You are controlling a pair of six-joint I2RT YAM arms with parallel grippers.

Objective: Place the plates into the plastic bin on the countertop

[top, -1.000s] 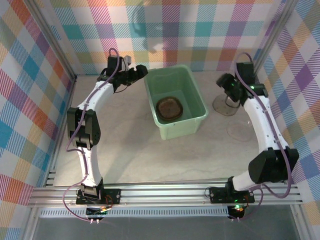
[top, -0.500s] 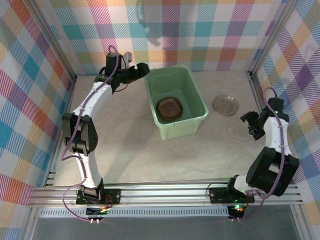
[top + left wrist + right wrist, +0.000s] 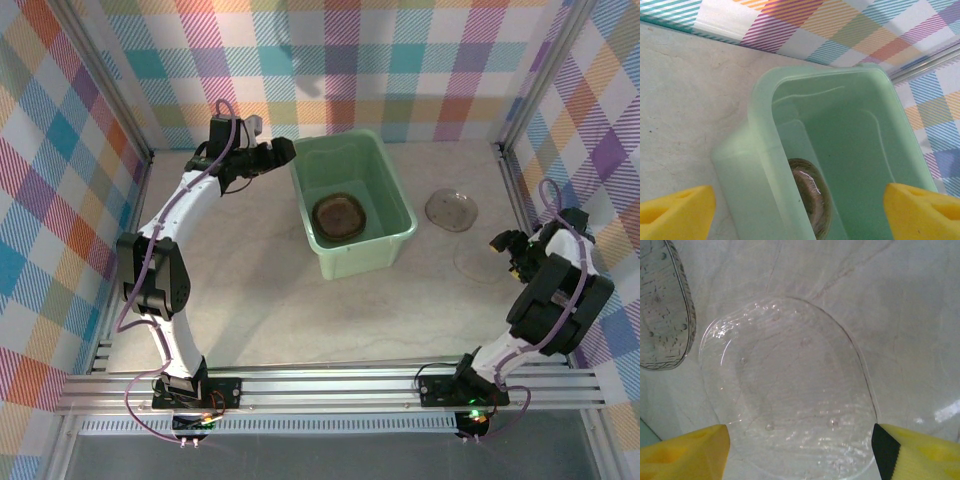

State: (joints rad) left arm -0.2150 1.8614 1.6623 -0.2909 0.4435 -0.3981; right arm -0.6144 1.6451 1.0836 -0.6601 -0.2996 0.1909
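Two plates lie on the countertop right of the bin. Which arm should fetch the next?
Right. The right gripper, open, hangs over the clear plate, the smoky plate close by. The left gripper sits at the bin's far-left corner, with the bin between it and both plates.

Open-topped plastic bin (image 3: 365, 255) amid bare countertop (image 3: 260, 290)
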